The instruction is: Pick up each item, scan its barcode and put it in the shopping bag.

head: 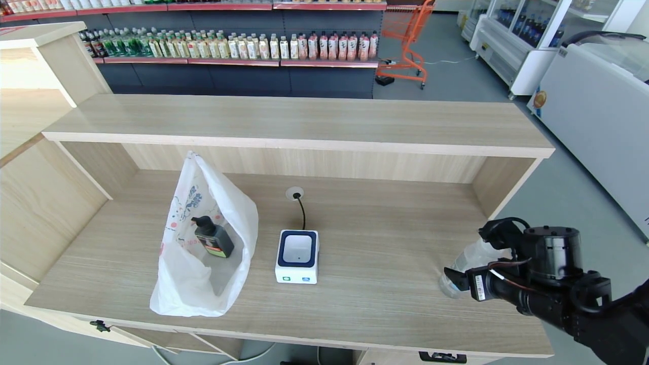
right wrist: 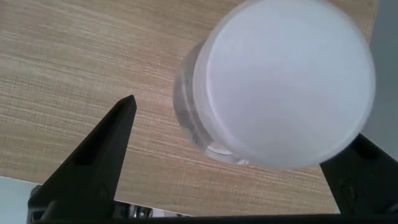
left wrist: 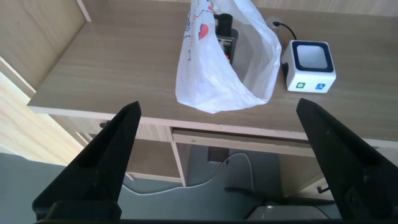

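Bottle (head: 469,258) sat on the counter (head: 380,243) between the spread fingers of the right gripper (head: 462,276). The jaws were released, with one finger (right wrist: 106,149) clear of the cap. The right arm lay low over the counter's right end. The left gripper (left wrist: 217,107) hung wide open off the front edge, with the bag (left wrist: 205,81) and scanner (left wrist: 310,65) ahead of it.

white barcode scanner (head: 297,256) flat on the counter, dark-framed window facing up, white plastic shopping bag (head: 203,243) standing open just left of the scanner, dark pump bottle (head: 214,237) upright inside it, clear bottle (head: 471,256) with white cap well right of the scanner
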You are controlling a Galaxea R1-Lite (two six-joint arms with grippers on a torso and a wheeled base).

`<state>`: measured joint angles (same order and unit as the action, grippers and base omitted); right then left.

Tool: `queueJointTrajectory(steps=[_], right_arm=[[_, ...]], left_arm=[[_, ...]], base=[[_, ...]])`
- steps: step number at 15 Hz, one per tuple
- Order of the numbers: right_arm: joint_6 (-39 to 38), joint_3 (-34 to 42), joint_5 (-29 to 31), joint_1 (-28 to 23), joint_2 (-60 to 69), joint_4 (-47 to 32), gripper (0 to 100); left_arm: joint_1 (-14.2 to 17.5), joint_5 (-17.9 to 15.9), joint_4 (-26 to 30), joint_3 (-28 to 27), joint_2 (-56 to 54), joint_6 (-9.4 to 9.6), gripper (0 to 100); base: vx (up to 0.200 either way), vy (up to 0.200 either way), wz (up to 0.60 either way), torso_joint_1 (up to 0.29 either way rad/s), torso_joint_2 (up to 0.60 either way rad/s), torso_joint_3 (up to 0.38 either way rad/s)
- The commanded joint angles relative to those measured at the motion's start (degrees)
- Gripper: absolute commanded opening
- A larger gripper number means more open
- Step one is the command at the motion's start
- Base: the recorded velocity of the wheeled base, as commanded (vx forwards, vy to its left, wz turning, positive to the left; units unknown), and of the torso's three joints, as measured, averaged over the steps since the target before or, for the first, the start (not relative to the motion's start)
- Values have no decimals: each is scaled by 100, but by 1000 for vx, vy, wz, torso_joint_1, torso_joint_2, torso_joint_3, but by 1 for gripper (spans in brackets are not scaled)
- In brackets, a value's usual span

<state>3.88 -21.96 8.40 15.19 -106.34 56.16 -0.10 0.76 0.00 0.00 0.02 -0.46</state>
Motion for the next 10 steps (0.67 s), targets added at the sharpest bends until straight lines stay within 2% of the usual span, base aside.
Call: queueJointTrajectory(steps=[1,5,6,10], right_arm=[[105,-37,-66,2,-256,167,100],[395,-116,-216,2,-643,650,100],[421,-125,-225,2,-695,712,0],[421,-230,-251,2,-950,1028,0]], left_arm=[[1,4,0,0,-2,-6,100],[1,4,0,0,-2,-6,100],[1,4,0,0,-2,2,100],[1,4,0,0,-2,2,100]], base=[[0,0,0,0,0,0],[0,0,0,0,0,0],[0,0,0,0,0,0],[0,0,0,0,0,0]])
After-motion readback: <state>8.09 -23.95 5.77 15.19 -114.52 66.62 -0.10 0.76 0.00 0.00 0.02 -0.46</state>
